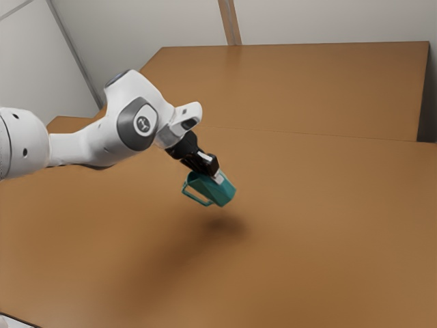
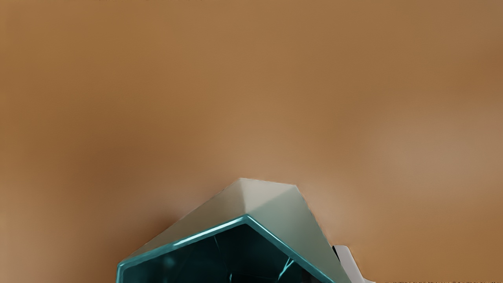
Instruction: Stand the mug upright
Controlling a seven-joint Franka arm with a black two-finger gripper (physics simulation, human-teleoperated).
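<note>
Mug [image 1: 217, 191] hangs tilted above the table [image 1: 328, 232], dark teal inside, grasped by the jaws [image 1: 215, 177].

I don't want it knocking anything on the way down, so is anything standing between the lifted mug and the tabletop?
Nothing visible stands in the way: the gripper holds the mug tilted above the tabletop, with a soft shadow below it.
</note>
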